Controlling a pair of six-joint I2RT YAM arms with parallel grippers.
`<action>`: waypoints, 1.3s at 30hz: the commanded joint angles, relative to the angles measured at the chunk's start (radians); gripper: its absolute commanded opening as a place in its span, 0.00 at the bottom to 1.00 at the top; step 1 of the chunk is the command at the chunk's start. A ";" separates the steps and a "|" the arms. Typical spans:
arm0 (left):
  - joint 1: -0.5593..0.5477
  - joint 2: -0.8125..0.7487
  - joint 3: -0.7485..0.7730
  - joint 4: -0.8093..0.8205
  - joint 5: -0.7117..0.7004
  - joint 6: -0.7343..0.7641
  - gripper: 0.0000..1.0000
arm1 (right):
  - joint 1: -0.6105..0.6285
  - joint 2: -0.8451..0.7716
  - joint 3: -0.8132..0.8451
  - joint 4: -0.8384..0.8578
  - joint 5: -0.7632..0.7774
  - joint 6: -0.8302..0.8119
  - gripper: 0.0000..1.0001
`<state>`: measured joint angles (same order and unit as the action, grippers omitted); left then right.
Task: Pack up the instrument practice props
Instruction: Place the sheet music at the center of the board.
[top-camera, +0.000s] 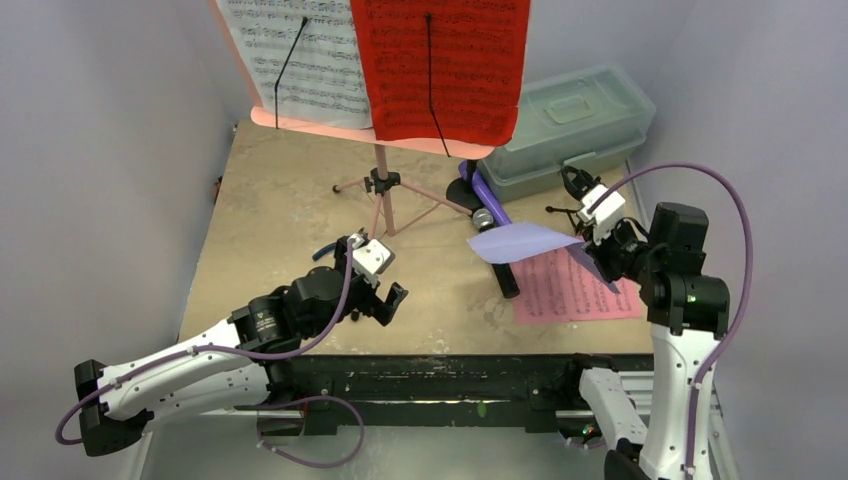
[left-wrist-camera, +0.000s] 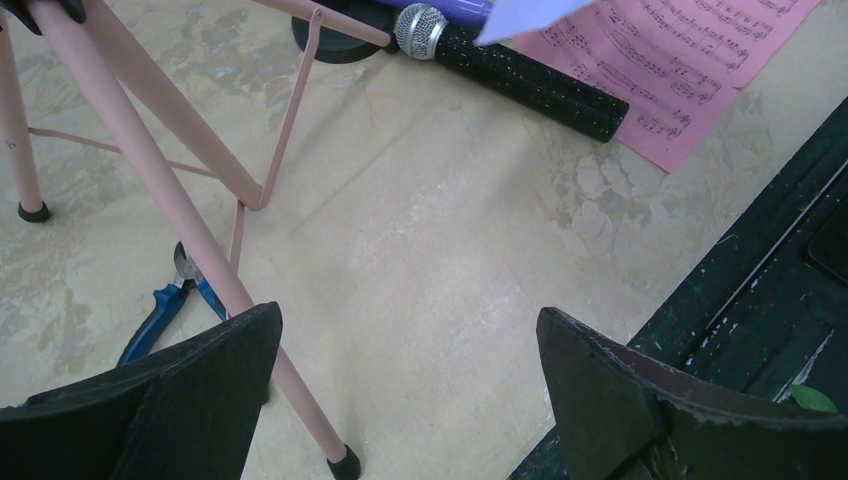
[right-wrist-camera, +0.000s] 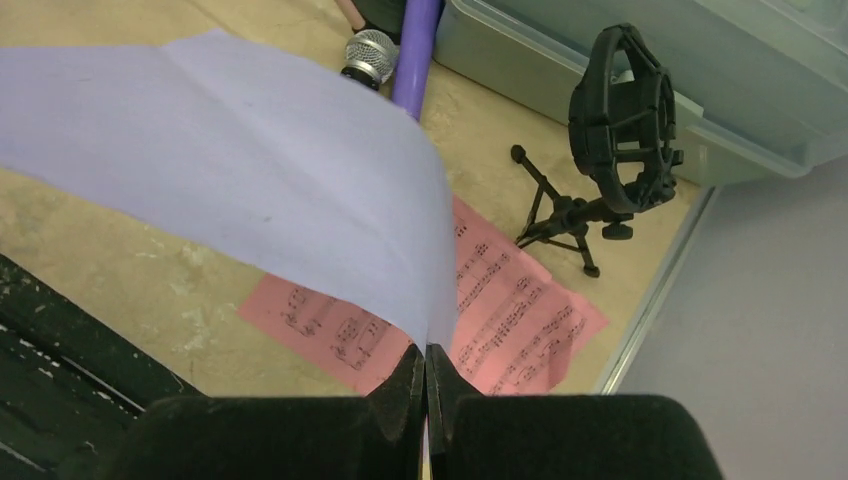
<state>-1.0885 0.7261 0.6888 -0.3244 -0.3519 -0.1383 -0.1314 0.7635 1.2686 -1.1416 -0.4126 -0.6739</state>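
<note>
Right claw (right-wrist-camera: 427, 365), pressed together on a corner of the lavender music sheet (right-wrist-camera: 250, 180), holds it off the table (right-wrist-camera: 150, 290), right of centre in the overhead view, above the pink music sheet (right-wrist-camera: 500, 310). Left claw (left-wrist-camera: 410, 340) hangs spread beside the pink music rack (left-wrist-camera: 160, 185). Sheet-gathering seems in hand. Next, this page goes down on the pink music sheet.

Right tool (right-wrist-camera: 426, 368) pinches lavender sheet (right-wrist-camera: 230, 180) above pink sheet (right-wrist-camera: 505, 312).
</note>
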 joint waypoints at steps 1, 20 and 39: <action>0.002 -0.011 0.004 0.012 0.005 -0.002 0.99 | -0.002 0.003 0.007 -0.051 0.038 -0.119 0.00; 0.002 -0.007 0.005 0.009 0.013 -0.003 0.99 | -0.002 0.070 -0.179 -0.064 0.457 -0.336 0.00; 0.002 -0.001 0.005 0.008 0.014 -0.001 0.99 | -0.001 0.342 -0.327 0.503 0.527 -0.261 0.00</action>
<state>-1.0885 0.7261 0.6888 -0.3248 -0.3466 -0.1383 -0.1314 1.0840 0.9752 -0.7967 0.0971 -0.9581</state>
